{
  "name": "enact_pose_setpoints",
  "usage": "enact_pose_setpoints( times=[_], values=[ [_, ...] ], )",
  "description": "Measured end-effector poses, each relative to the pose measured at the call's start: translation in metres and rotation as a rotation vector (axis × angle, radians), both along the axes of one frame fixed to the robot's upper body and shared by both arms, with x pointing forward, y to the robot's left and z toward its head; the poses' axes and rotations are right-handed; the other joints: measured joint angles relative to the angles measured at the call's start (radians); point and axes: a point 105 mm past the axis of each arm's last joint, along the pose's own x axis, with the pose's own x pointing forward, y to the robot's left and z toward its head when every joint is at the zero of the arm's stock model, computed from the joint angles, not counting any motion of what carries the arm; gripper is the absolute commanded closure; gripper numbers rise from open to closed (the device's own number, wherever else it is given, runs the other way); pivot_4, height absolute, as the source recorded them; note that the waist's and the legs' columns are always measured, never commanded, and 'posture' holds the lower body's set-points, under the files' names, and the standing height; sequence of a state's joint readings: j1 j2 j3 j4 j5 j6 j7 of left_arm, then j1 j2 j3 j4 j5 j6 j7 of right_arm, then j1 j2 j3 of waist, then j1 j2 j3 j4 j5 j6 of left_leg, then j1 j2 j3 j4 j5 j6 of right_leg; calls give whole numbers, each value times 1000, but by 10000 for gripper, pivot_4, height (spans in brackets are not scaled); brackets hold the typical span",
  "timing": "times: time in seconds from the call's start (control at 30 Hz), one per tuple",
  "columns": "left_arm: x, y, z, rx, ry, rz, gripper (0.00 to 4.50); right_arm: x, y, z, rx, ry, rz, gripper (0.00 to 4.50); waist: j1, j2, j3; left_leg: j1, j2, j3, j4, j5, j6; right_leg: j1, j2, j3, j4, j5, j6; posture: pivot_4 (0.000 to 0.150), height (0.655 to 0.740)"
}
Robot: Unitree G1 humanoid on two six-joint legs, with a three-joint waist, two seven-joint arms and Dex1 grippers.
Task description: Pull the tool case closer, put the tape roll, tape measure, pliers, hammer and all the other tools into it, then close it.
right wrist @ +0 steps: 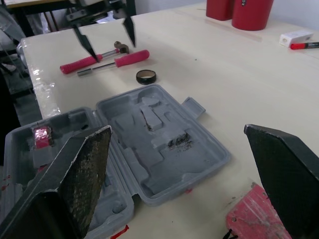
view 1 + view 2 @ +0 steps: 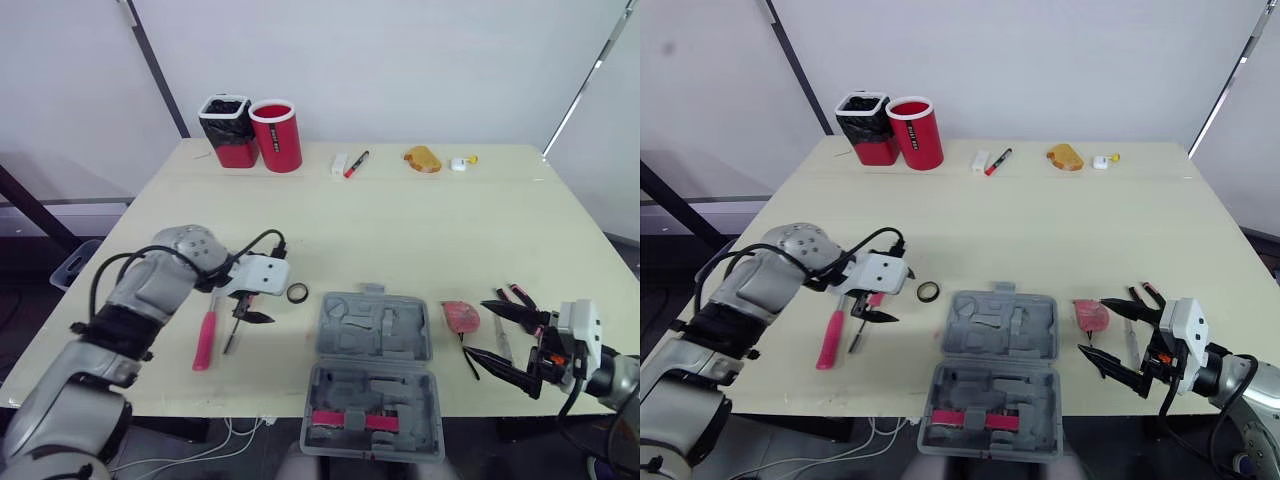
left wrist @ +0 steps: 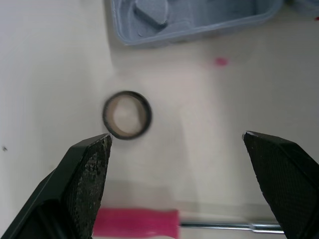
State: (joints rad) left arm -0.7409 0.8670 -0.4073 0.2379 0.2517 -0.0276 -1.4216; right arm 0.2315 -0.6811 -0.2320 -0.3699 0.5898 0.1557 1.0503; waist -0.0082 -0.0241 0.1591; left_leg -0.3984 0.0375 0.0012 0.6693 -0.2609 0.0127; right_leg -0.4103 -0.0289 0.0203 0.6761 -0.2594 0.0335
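The grey tool case [image 2: 375,335] lies open at the table's front edge, with a pink-red item [image 2: 350,420] in its near half. Left of it sits the small black tape roll [image 2: 297,293], also seen from the left wrist [image 3: 127,114]. My left gripper [image 2: 250,312] hangs open just left of the roll, above a pink-handled screwdriver [image 3: 134,222] and next to a pink-handled hammer [image 2: 206,340]. A red tape measure [image 2: 461,317] and slim hand tools [image 2: 500,335] lie right of the case. My right gripper [image 2: 510,340] is open beside them, holding nothing.
At the table's far side stand a red cup [image 2: 276,136] and a black-lined bin [image 2: 228,130], with a marker [image 2: 356,163], a white block [image 2: 339,164], an orange object [image 2: 422,158] and a small white-yellow item [image 2: 460,162]. The case overhangs the front edge.
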Motion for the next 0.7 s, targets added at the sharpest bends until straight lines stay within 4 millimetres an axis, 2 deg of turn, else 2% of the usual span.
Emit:
enact_pose_setpoints(
  times=[0.13,0.2,0.37,0.7],
  values=[
    [5,-10,-9,100,-3,-29,379,0,-3,-5,-10,14,-2,208,-4,0,0,0,0,1,0,0,0,0,0,1,0,0,0,1500,7400],
    [4,-16,-23,155,15,-42,379,0,-3,-5,-10,12,1,208,-4,0,0,0,0,0,0,0,0,0,0,1,1,0,0,1500,7400],
    [11,-18,-43,237,-13,-39,379,1,-2,-4,-14,8,9,208,-3,0,0,0,0,-1,1,0,0,0,1,0,1,0,0,1500,7400],
    [18,-19,-46,263,-47,-26,379,-3,-1,-7,-1,16,15,208,-2,0,0,1,0,-1,1,0,0,0,1,0,2,0,0,1500,7400]
  ],
)
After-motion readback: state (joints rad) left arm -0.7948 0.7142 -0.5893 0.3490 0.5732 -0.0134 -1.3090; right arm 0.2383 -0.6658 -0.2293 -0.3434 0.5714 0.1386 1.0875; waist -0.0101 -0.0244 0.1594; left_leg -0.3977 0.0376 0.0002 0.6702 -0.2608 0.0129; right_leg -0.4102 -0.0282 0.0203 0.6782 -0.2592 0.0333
